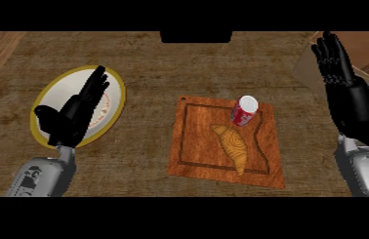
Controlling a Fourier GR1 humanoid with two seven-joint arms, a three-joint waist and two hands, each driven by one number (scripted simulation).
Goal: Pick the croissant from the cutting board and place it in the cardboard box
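Observation:
A golden croissant (234,147) lies lengthwise on the wooden cutting board (196,150) at the middle of the counter. A corner of the cardboard box (308,67) shows at the right edge, partly hidden behind my right hand. My right hand (336,67) is open, fingers up, at the far right, well apart from the croissant. On the left, over a plate, my left hand (75,111) is open too, fingers straight. Neither hand holds anything.
A red and white can (244,111) stands upright on the board just behind the croissant's far end. A white plate with a yellow rim (115,84) lies at the left under my left hand. A dark block (196,36) sits at the counter's far edge.

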